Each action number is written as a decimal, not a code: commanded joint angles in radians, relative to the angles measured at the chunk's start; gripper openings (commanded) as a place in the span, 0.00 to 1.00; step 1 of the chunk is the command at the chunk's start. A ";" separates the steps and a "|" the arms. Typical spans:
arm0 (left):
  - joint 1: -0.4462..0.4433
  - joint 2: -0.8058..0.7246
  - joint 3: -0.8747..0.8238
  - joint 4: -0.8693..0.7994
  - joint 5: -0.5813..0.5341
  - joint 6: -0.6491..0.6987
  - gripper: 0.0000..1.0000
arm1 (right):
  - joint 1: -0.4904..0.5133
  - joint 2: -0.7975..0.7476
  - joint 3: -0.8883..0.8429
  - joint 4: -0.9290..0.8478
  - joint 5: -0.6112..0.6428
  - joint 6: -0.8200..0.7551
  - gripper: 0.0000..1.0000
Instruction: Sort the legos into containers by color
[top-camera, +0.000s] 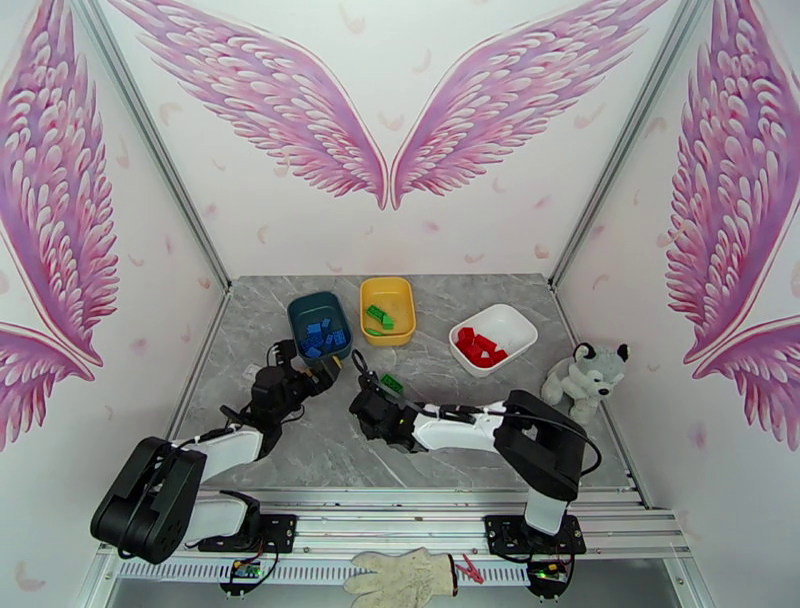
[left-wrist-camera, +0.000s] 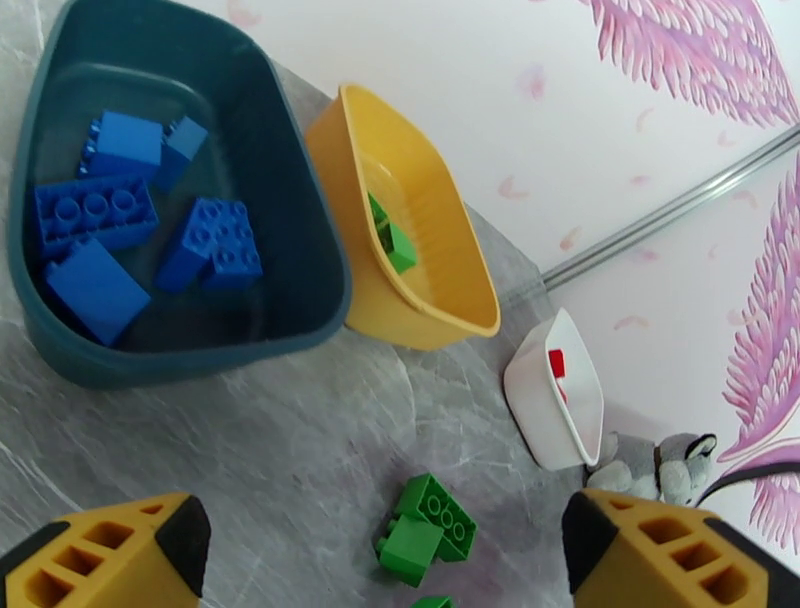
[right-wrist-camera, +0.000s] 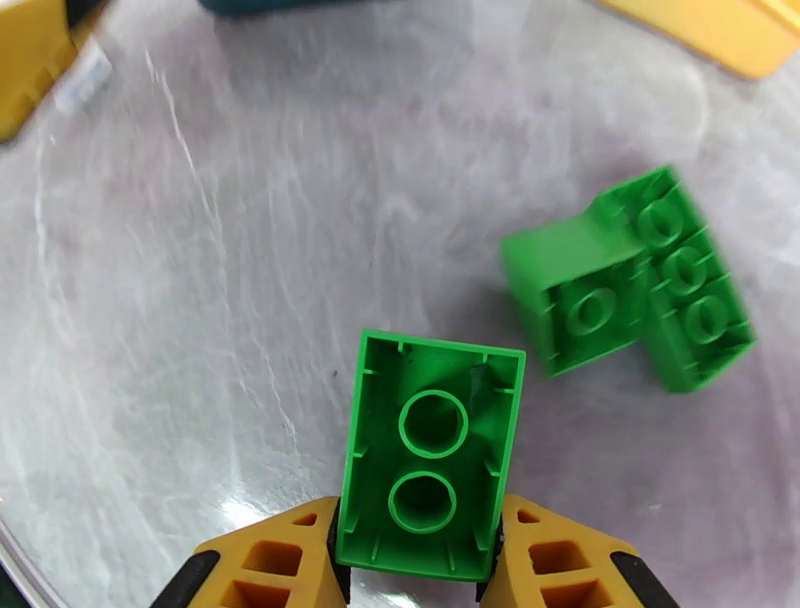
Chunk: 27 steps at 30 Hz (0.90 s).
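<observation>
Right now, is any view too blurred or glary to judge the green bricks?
Right wrist: the green brick in the right pincer is sharp; the loose green pair and the marble tabletop are smeared, with glare at lower left. Left wrist: the same pair reads crisp. Top external: evenly lit.

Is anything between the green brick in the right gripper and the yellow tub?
Nothing visible. The right gripper holds the green brick over bare table short of the yellow tub; two loose green bricks lie to one side.
</observation>
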 joint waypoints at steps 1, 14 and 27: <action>-0.033 0.036 0.047 0.038 -0.020 0.005 0.99 | -0.056 -0.057 0.016 -0.057 0.049 -0.049 0.31; -0.075 0.099 0.068 0.082 -0.031 -0.004 0.99 | -0.309 0.059 0.357 -0.154 -0.038 -0.136 0.31; -0.078 0.063 0.061 0.067 -0.031 0.000 0.99 | -0.397 0.343 0.843 -0.373 -0.073 -0.177 0.59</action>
